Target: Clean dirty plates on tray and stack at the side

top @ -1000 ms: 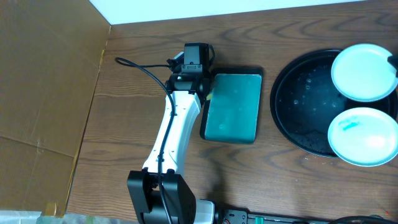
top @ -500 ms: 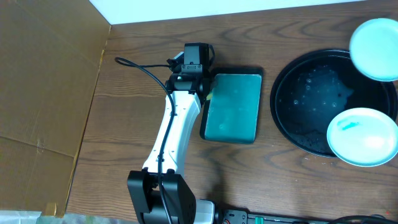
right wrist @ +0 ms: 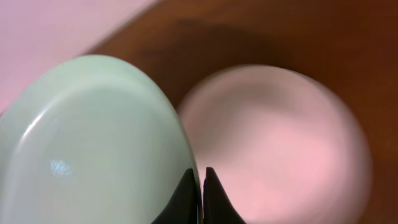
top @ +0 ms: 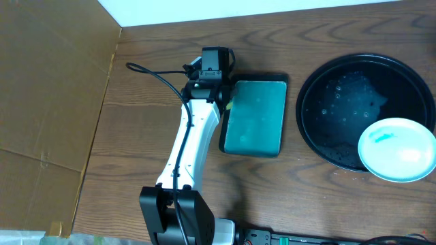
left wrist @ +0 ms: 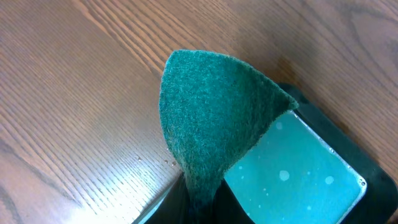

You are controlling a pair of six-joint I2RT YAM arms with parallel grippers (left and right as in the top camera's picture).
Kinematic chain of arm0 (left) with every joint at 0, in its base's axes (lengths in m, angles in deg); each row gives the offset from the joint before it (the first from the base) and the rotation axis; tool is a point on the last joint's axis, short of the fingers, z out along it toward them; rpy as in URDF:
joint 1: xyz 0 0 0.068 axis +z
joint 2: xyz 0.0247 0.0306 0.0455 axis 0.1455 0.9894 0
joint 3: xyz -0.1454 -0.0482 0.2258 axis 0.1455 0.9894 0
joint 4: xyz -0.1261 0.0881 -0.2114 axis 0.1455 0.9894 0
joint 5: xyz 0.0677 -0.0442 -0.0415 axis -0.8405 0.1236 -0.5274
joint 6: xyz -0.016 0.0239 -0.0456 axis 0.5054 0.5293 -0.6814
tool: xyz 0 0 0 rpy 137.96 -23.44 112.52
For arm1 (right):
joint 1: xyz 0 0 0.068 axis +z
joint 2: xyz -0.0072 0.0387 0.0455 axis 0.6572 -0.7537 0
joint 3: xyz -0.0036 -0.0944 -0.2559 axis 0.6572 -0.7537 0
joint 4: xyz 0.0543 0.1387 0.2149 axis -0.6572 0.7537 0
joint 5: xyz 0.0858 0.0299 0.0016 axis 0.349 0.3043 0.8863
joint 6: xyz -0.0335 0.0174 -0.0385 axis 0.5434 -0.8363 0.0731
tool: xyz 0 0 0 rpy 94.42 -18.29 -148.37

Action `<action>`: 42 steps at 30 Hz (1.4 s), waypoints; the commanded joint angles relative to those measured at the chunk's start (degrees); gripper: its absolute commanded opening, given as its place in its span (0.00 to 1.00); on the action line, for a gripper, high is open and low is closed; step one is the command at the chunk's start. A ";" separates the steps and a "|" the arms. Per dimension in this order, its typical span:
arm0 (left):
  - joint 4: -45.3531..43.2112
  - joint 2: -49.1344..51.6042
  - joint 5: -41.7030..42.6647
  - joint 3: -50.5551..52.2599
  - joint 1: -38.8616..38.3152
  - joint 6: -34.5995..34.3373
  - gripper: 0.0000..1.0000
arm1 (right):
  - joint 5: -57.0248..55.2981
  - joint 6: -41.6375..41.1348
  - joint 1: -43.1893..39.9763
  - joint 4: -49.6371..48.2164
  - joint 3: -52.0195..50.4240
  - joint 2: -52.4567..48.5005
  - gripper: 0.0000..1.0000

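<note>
The large round black tray [top: 334, 95] lies at the right, wet with droplets. One white plate [top: 398, 150] with a small teal smear rests on its lower right part. My right gripper [right wrist: 202, 177] is out of the overhead view. It is shut on the rim of a second white plate [right wrist: 93, 143], held tilted above a blurred pale round plate [right wrist: 273, 143] on the wood. My left gripper [left wrist: 199, 208] is shut on a teal-green scouring pad [left wrist: 211, 118] and hovers at the left edge of the rectangular tray; it also shows in the overhead view [top: 229, 102].
The smaller rectangular black tray with a teal inside [top: 255, 116] sits mid-table, also seen wet in the left wrist view [left wrist: 298, 168]. Brown cardboard [top: 48, 102] covers the left side. A black cable [top: 153, 71] loops from the left arm.
The plate from the tray's upper right has been lifted and carried up and right, out of the overhead view. The left arm has not moved.
</note>
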 commanded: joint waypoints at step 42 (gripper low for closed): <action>-0.11 0.00 -0.48 0.66 0.17 -0.28 0.07 | -4.17 -2.25 8.66 32.50 0.22 12.68 0.86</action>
